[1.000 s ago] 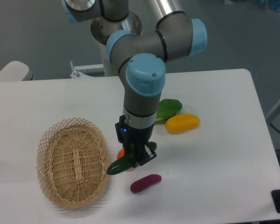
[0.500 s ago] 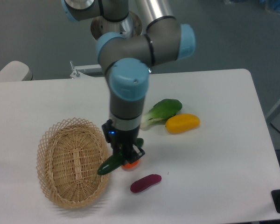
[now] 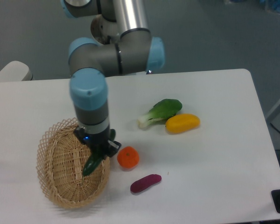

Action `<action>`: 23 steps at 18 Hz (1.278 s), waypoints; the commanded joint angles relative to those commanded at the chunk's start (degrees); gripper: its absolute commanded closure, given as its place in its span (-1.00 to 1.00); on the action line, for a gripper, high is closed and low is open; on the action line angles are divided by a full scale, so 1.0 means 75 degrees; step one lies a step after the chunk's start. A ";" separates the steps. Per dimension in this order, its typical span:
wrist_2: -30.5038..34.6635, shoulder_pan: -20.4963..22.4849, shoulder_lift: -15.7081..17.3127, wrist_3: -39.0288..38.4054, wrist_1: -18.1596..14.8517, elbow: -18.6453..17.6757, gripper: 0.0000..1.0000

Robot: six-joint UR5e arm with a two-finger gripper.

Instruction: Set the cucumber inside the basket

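Note:
My gripper (image 3: 100, 151) is shut on the dark green cucumber (image 3: 90, 164), which hangs tilted with its lower end over the right side of the tan wicker basket (image 3: 56, 144). The basket sits at the front left of the white table. The cucumber is held above the basket's inside, near its right rim; I cannot tell whether it touches the weave.
An orange round fruit (image 3: 128, 157) lies just right of the gripper. A purple sausage-shaped vegetable (image 3: 145, 183) lies in front of it. A leafy bok choy (image 3: 161, 112) and a yellow vegetable (image 3: 182, 122) lie to the right. The table's front edge is close below the basket.
The arm has swung left with the cucumber, from beside the orange fruit to over the basket's right side. The orange fruit, earlier hidden behind the gripper, now shows.

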 joint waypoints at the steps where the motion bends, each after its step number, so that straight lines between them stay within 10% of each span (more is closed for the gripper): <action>1: 0.0000 -0.0036 -0.0059 -0.0130 0.0012 -0.0047 0.42; 21: 0.0645 -0.1020 -0.1067 -0.0553 0.0809 -0.0130 0.31; 23: 0.0656 -0.1020 -0.1067 -0.0541 0.0820 -0.0130 -0.06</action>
